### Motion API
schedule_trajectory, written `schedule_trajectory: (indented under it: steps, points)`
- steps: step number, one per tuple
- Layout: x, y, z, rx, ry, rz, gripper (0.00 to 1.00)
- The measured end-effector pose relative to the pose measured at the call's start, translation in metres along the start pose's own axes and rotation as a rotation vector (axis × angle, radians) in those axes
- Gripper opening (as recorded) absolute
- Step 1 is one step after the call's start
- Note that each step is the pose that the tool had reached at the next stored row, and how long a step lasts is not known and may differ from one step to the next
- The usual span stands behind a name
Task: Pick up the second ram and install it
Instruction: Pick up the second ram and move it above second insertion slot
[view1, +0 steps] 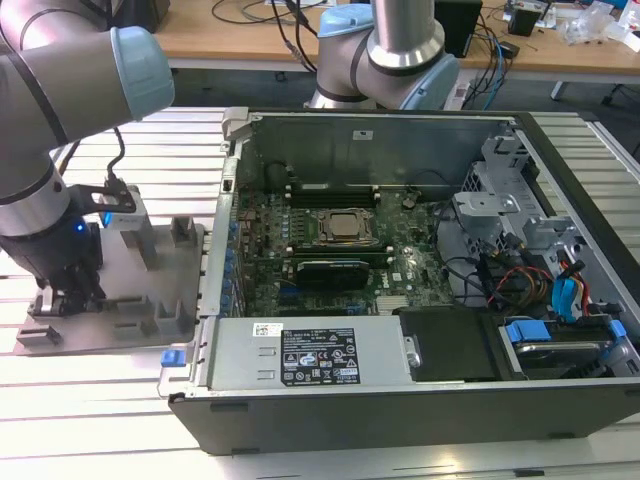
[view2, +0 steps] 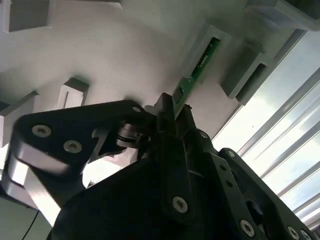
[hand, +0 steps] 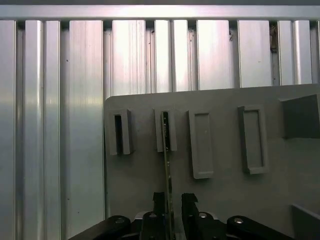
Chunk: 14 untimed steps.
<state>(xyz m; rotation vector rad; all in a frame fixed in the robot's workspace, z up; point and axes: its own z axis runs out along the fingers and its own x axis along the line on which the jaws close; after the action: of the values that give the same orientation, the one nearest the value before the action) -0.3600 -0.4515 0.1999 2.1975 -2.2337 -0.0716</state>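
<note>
**Fig.** Black two-finger gripper (view1: 60, 298) is hovering over the grey plastic fixture plate (view1: 150, 315), at nine o'clock from the open black computer case (view1: 420, 410). The second ram (hand: 165, 150), a long thin green circuit-board stick, is standing on edge in a slotted grey post (hand: 172, 130). The fingers (hand: 189, 210) are straddling its end, apart and not clamping. Judged light, stiff and fragile, it is best gripped by its flat faces near the end.

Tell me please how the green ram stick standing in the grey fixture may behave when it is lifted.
The second ram looks like a thin flat board, so it is probably stiff and light. It stands on edge in a narrow slot of the grey fixture plate, so a tilted pull might jam it. The tool straddles it.
</note>
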Motion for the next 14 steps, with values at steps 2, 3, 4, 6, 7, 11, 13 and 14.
schedule_trajectory:
  steps: [2, 3, 4, 6, 7, 11, 13, 14]
  points:
    - [0.0000, 0.0000, 0.0002, 0.0000, 0.0000, 0.000, 0.14]
    - [0.0000, 0.0000, 0.0003, 0.0000, 0.0000, 0.000, 0.14]
    - [0.0000, 0.0000, 0.0003, 0.0000, 0.0000, 0.000, 0.14]
    - [0.0000, 0.0000, 0.0005, 0.0000, 0.0000, 0.000, 0.14]
    - [0.0000, 0.0000, 0.0006, 0.0000, 0.0000, 0.000, 0.14]
    - [0.0000, -0.0001, 0.0010, -0.0001, 0.0000, 0.000, 0.14]
    - [0.0000, 0.0000, 0.0012, -0.0001, 0.0001, 0.000, 0.14]
    - [0.0001, -0.0001, 0.0013, -0.0001, 0.0001, 0.000, 0.14]
